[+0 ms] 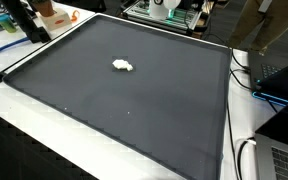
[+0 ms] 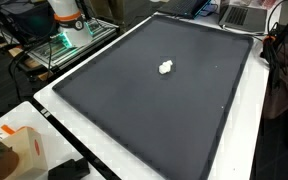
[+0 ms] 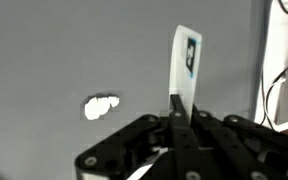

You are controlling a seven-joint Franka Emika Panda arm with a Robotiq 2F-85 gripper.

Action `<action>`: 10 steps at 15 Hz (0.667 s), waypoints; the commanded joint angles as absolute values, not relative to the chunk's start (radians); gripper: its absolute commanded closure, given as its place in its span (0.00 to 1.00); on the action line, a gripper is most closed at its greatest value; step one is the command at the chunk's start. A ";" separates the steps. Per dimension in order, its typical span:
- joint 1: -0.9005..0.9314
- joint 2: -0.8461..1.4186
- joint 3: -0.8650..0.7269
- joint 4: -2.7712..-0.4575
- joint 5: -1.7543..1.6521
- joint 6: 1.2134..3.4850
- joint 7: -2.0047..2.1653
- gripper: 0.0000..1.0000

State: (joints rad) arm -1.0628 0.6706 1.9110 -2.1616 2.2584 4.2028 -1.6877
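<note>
So we only really get the gripper (image 3: 181,108) from the wrist view. It comes in from the bottom edge and points down over the dark mat (image 3: 44,50). In an exterior view, what looks like the arm's base (image 2: 64,15) sits at the mat's edge, and the rest of the arm is out of frame, so we can't say much about elbow or wrist angle.

The fingers are pressed together on a thin white card (image 3: 185,55). It stands upright out of the fingertips, tilted a touch to the right.

The white wad (image 3: 102,106) lies flat on the mat off to the left of the fingertips, clearly apart from them. In both exterior views the white wad (image 1: 122,66) (image 2: 166,68) sits alone on the mat.

As for writing, the card has a small dark blue patch near its top end. It's too blurry for us to read.
</note>
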 commanded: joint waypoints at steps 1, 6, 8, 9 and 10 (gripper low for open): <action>-1.154 0.700 1.924 -2.204 2.161 4.255 -1.763 0.99; -1.210 0.696 1.885 -2.187 2.165 4.218 -1.851 0.96; -1.241 0.725 1.870 -2.183 2.160 4.210 -1.886 0.96; -1.245 0.738 1.868 -2.183 2.160 4.209 -1.892 0.96; -1.245 0.747 1.868 -2.183 2.159 4.209 -1.893 0.96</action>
